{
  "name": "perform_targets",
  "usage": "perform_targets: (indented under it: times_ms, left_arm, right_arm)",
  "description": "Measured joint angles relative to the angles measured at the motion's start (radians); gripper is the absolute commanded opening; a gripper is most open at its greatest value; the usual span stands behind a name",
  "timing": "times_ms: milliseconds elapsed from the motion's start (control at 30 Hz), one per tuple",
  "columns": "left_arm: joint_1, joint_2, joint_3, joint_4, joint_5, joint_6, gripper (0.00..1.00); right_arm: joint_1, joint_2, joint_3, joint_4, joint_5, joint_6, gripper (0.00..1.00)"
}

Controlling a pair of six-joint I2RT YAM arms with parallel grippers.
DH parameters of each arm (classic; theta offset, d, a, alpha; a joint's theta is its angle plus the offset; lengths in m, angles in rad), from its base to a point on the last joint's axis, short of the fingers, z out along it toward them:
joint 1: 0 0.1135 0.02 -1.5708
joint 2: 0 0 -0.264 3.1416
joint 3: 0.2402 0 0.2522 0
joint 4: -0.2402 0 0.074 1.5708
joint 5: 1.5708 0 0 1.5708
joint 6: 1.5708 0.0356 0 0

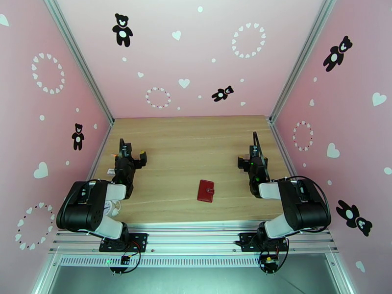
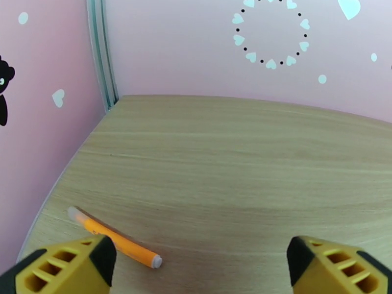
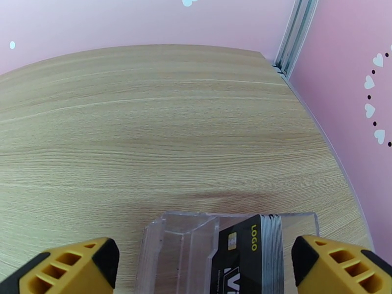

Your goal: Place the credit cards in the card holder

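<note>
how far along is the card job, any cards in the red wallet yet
Nothing looks done: the card holder lies shut on the table, and the credit cards stand stacked in the clear case. Nothing is in hand: the left gripper and right gripper are both open and empty. Left to do: open the holder, pull each card and slot it in.

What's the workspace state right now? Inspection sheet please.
Surface: wooden table, no spills seen.
Job's things: red card holder closed, lying flat near the front middle; cards stacked upright in a clear case.
Clutter: orange pen lying near the left wall.
Grippers: left gripper open, nothing held; right gripper open, above the case.
Cables: wires at the arm bases, off the table.
Surroundings: pink walls with bear and heart stickers.
</note>
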Motion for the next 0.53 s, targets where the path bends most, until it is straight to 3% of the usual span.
perform_targets:
  times_ms: [533]
  left_arm:
    - [0.000,0.000,0.002,-0.024,0.003,-0.014,0.99]
  right_arm:
    - [-0.006,0.000,0.015,-0.008,-0.027,0.000,0.99]
